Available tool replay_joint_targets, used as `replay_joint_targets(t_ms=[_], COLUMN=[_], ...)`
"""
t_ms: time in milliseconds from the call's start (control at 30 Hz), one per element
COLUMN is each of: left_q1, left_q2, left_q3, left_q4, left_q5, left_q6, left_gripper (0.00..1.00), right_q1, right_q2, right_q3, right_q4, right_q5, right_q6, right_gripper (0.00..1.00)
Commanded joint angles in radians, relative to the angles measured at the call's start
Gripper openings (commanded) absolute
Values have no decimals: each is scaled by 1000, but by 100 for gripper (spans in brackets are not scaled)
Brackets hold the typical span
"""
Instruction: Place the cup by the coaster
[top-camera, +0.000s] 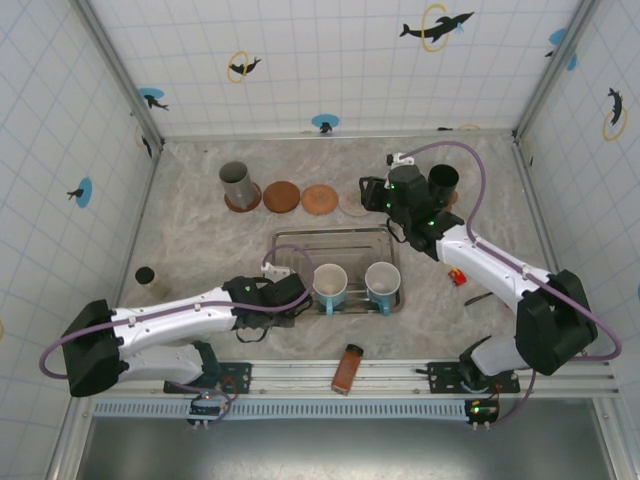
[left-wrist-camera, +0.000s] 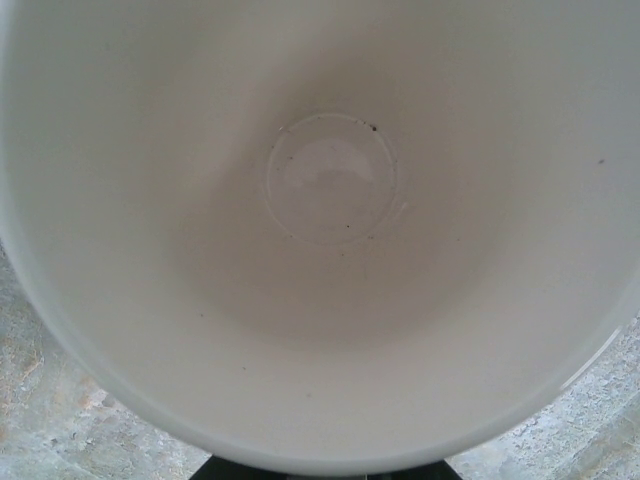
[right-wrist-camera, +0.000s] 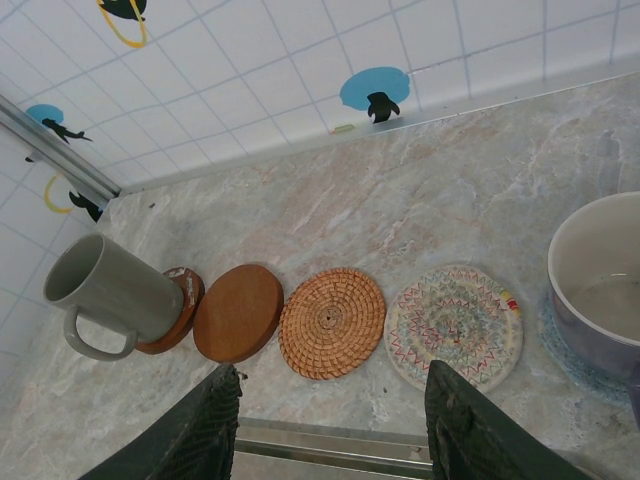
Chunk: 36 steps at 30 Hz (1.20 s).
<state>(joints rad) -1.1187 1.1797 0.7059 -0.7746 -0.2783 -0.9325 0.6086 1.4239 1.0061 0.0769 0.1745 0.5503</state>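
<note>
Top external view gives us a metal tray (top-camera: 290, 240) at mid-table with two blue-and-white cups standing upright in it, side by side. Our left gripper (top-camera: 300, 297) sits left of them, fingers pressed together on the rim of another cup hidden beneath it. Through the left wrist camera we look straight down into that cup's white inside. The two blue-and-white cups stand just beside it, with nothing touching them.

Well apart from the tray, a row runs along the far side of the table. First is a gray mug (right-wrist-camera: 110, 295) on a brown coaster, then a wooden coaster (right-wrist-camera: 238, 312), a rattan coaster (right-wrist-camera: 332, 322) and a multicoloured woven coaster (right-wrist-camera: 455, 325). Then comes a dark mug (right-wrist-camera: 600, 290) on a blue coaster, and last another on a brown coaster. Our right gripper (right-wrist-camera: 335, 430) hangs near these coasters, fingers spread, holding nothing.
</note>
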Motion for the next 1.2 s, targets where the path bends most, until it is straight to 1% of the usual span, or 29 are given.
replay_joint_targets(t_ms=[0, 633, 1000, 1167], left_q1=[-7, -7, -7, 15], left_q2=[9, -54, -53, -30], left_q3=[33, 79, 131, 172], left_q4=[-39, -74, -65, -90], left_q5=[-40, -86, -101, -117], left_q6=[-24, -46, 9, 30], left_gripper=[0, 0, 0, 0], right_q1=[5, 4, 2, -1], right_q2=[1, 0, -3, -11], right_q3=[48, 45, 46, 43], right_q4=[11, 6, -3, -9], right_q5=[0, 2, -6, -9], right_q6=[3, -4, -10, -13], right_gripper=[51, 51, 51, 51])
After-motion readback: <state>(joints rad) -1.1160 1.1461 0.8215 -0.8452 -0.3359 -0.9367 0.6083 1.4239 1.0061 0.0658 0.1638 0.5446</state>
